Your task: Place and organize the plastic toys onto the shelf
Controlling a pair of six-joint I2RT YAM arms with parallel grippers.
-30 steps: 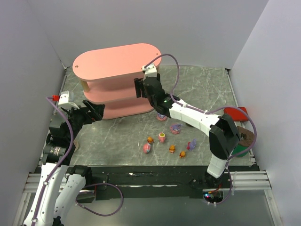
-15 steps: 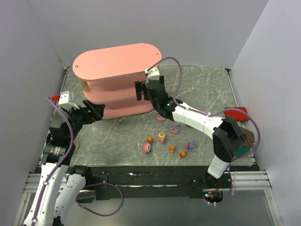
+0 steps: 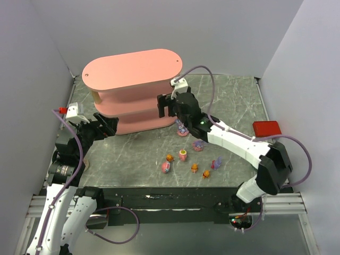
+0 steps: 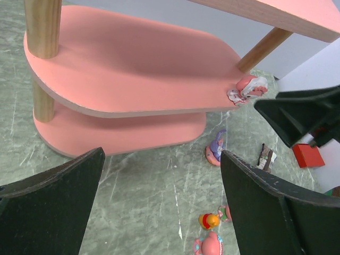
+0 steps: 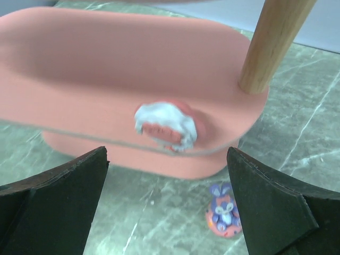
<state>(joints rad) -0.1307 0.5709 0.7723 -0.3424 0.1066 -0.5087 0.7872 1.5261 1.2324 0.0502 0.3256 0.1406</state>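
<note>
Your right claw [image 5: 167, 153] is spread wide and holds nothing; the pink-white toy [image 5: 164, 126] lies just ahead of it, centred between its fingers, on the middle-tier rim of the shelf [image 5: 79, 69]. Your left claw [image 4: 162, 153] is spread wide too, empty, the shelf ahead of it.

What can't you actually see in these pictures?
Top view: the shelf hides most of its lower tiers under the top one.
Right wrist view: the pink-white toy on the middle tier is blurred.
Left wrist view: another pink toy is cut off by the bottom edge.
</note>
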